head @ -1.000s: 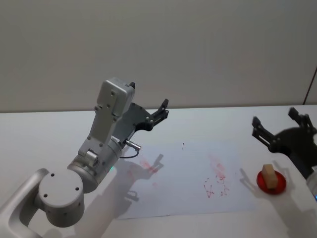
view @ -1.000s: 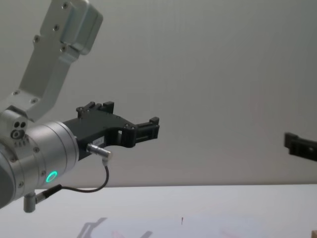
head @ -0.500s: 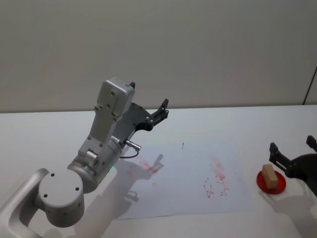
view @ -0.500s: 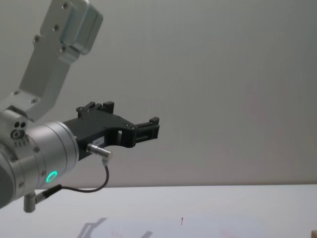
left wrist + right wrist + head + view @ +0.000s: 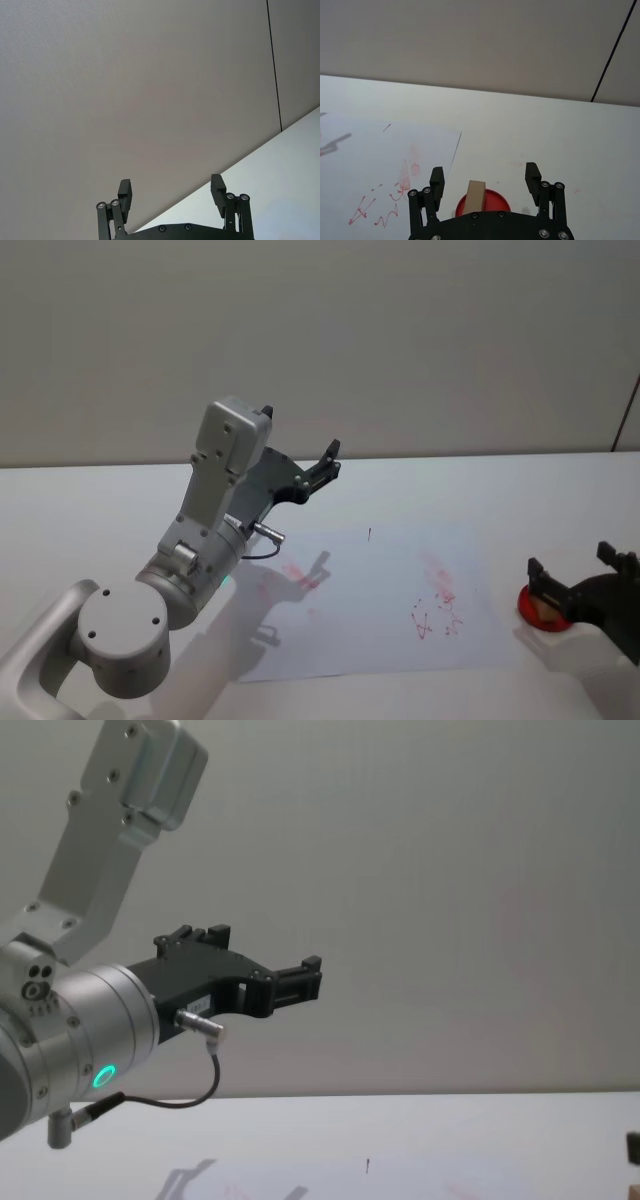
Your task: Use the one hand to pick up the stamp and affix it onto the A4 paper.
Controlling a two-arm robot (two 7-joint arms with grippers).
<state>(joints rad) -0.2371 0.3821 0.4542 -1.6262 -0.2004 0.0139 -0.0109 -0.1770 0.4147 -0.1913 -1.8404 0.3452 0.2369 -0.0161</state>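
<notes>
A: Quick, where's the stamp (image 5: 475, 196)?
B: Standing upright on a round red pad (image 5: 497, 199). The pad's on the white surface (image 5: 450, 490), just off the right edge of the paper (image 5: 370, 615), not touching the sheet.
A: Right gripper (image 5: 484, 173)?
B: Down low at the pad, on the right side of the surface. Fingers (image 5: 436, 180) spread wide, one on each side of the stamp w/ a gap on both sides, so nothing gripped. Stamp sits nearer one finger than the other.
A: And from the head cam?
B: Gripper body covers part of the red pad.
A: Paper?
B: Lying flat. Red scribbles in the middle & toward the right, plus one small dark mark near the far edge.
A: Left gripper (image 5: 333, 457)?
B: Raised off the surface on the left, beyond the paper's far-left corner, pointing toward the wall (image 5: 400, 340). Fingers wide apart, empty. Green ring (image 5: 103, 1075) glows on that arm.
</notes>
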